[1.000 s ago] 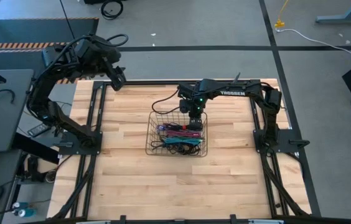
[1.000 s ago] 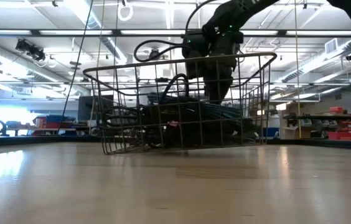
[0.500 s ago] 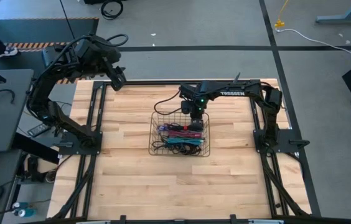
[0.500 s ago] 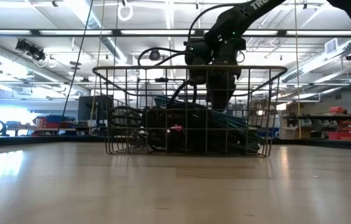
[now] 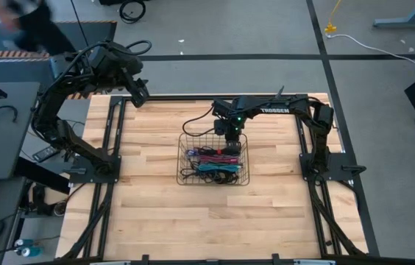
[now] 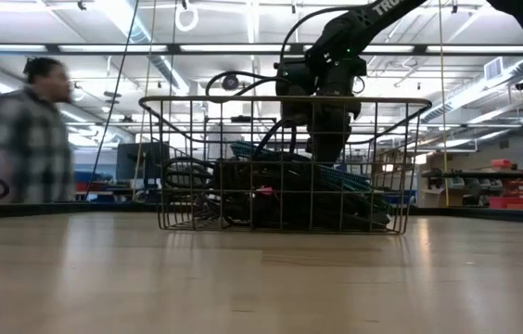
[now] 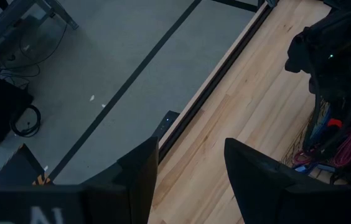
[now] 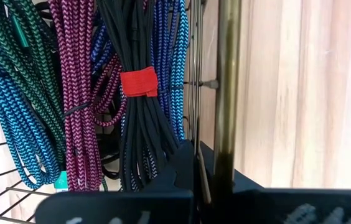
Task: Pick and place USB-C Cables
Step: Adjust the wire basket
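Note:
A wire mesh basket (image 5: 179, 158) stands at mid-table with the USB-C cables (image 5: 211, 163) piled inside. The right wrist view shows a black bundle with a red tie (image 8: 139, 81), purple (image 8: 76, 93), blue (image 8: 174, 68) and teal (image 8: 14, 112) cables. My right gripper (image 5: 229, 137) is shut at the basket's far rim. My left gripper (image 5: 140, 92) hangs open and high over the table's far left corner, with nothing between its fingers (image 7: 144, 174). My right gripper pinches the basket's far rim wire (image 8: 227, 93), right of its middle, with one finger inside the basket and one outside. The fingers come steeply from above, pointing down. The basket sits level with its bottom on the table (image 6: 280, 228).
Bare wooden table lies on all sides of the basket (image 6: 280, 100). Dark frame rails (image 5: 112, 147) run along the table's left and right edges. A person (image 6: 34, 130) passes behind the table on the left of the low view.
The basket, tilted with one side raised a second ago, has come down and now stands level on the table, shifted slightly toward the right edge. My right gripper sank a little with it and stayed shut. A person has walked into view behind the table.

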